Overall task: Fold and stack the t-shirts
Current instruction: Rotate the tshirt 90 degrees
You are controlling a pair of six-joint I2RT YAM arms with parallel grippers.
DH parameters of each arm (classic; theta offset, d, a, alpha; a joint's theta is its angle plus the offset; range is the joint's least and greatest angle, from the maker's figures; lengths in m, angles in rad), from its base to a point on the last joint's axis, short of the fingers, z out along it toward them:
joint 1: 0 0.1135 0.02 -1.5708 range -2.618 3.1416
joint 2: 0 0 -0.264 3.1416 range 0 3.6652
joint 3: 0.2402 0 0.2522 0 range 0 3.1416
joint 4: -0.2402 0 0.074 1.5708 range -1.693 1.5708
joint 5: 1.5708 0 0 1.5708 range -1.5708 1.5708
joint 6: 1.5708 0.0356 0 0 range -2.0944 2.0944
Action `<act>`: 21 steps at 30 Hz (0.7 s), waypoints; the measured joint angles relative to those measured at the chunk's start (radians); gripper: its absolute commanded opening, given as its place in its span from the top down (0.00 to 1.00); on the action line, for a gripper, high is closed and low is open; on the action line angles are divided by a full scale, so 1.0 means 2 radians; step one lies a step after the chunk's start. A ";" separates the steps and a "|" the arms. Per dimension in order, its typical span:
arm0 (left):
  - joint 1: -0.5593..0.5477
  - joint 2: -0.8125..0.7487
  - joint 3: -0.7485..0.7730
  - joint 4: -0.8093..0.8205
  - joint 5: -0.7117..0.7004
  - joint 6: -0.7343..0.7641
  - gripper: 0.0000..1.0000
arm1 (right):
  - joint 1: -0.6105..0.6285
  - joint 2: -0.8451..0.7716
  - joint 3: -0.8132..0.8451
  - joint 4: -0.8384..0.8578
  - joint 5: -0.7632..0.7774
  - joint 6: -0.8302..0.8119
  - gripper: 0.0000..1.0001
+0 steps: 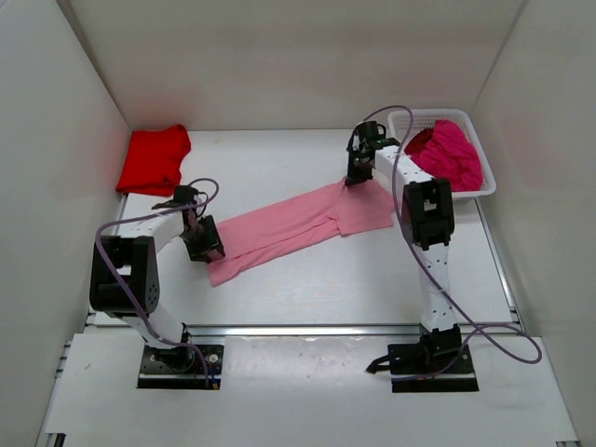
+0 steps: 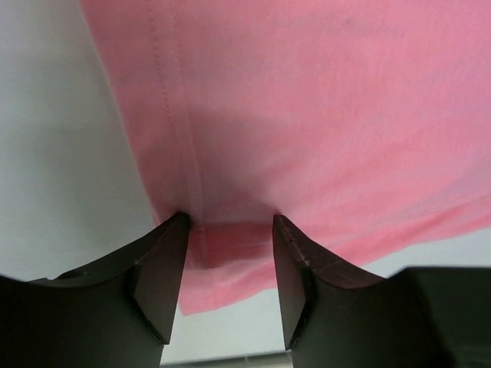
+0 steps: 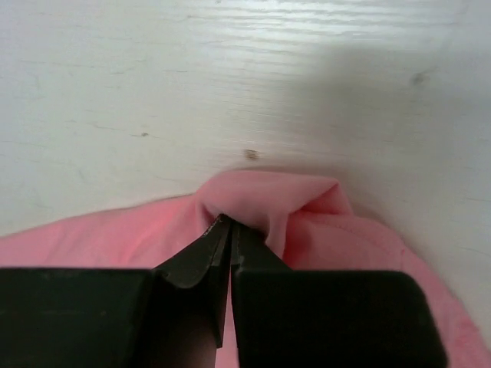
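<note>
A bright red t-shirt (image 1: 154, 158) lies folded on the desk (image 1: 307, 289), beyond the left gripper (image 1: 207, 244) and off to its left, well apart from the work in hand. The left gripper is low at the near-left end of the light pink t-shirt (image 1: 298, 223), its fingers (image 2: 157, 261) moderately wide apart with the stitched hem showing between them. It does not appear to pinch any cloth.

The pink shirt runs as a long, rumpled diagonal band between the two grippers. At its far end the right gripper (image 3: 229, 226) is clamped tight on a small raised fold of pink fabric, with bare desk just ahead of its tips. Just beyond and to the right of that gripper stands a white mesh basket (image 1: 486, 182) holding the deep magenta t-shirts (image 1: 452, 154), which are not yet dealt with.

The task looks to be at an early stage: the pink shirt is being taken up for spreading or folding.

Several things could go wrong from here:
- **Lost grip:** the right gripper's hold is a thin nip of cloth, and a firm pull could slip it free.
- **Dragged shirt:** with the left jaws parted, any pull from the right would drag the whole shirt instead of stretching it.
- **Poor catch on the left:** closing there might take only one layer or miss the hem, leaving a skewed fold.
- **Knocked basket:** the right arm works close to the basket and could nudge it.
</note>
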 measured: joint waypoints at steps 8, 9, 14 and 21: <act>-0.026 -0.104 -0.069 -0.087 0.024 0.012 0.35 | 0.034 0.173 0.310 -0.047 -0.050 0.067 0.66; -0.038 -0.118 -0.068 -0.104 0.023 0.013 0.34 | 0.038 0.191 0.328 -0.019 -0.066 0.079 0.59; -0.112 -0.143 -0.032 -0.150 0.031 0.015 0.31 | 0.055 0.201 0.348 -0.027 -0.090 0.102 0.48; -0.113 -0.084 0.108 -0.155 0.053 0.017 0.88 | 0.078 0.081 0.360 -0.137 0.009 0.046 0.82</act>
